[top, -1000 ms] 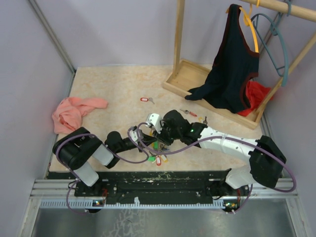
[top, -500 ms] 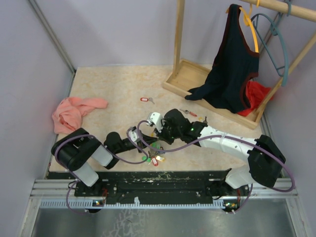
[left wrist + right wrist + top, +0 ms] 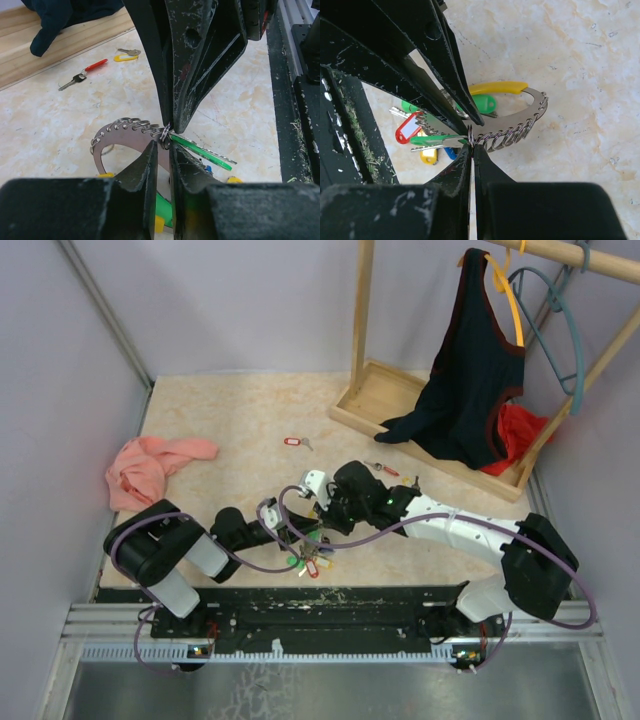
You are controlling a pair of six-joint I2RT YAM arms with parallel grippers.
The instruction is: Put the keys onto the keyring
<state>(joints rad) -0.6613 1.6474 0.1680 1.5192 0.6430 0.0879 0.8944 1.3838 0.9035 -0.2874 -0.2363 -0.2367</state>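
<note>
The keyring point(image 3: 522, 117) is a flat silvery crescent with a row of small wire rings; it also shows in the left wrist view point(image 3: 107, 137). Tagged keys hang from it: a green key point(image 3: 432, 140), a red tag point(image 3: 407, 131), a yellow tag point(image 3: 497, 88). My left gripper point(image 3: 164, 145) is slightly open at the keyring's edge. My right gripper point(image 3: 471, 145) is shut on a small split ring point(image 3: 471, 136) beside the green key point(image 3: 200, 151). Both grippers meet tip to tip near the front point(image 3: 315, 528). Loose keys lie apart: a red-tagged one point(image 3: 292, 442) and a red one point(image 3: 385, 469).
A pink cloth point(image 3: 150, 468) lies at the left. A wooden rack base point(image 3: 375, 400) with a dark vest point(image 3: 465, 370), a red cloth point(image 3: 515, 435) and a teal hanger point(image 3: 560, 320) stands at the back right. A yellow-tagged key point(image 3: 125, 56) lies near the rack. The black rail point(image 3: 330, 605) runs along the front.
The hanging bunch of keys has shifted slightly left and toward the front edge. Both grippers stay together at the keyring, hardly moved.
</note>
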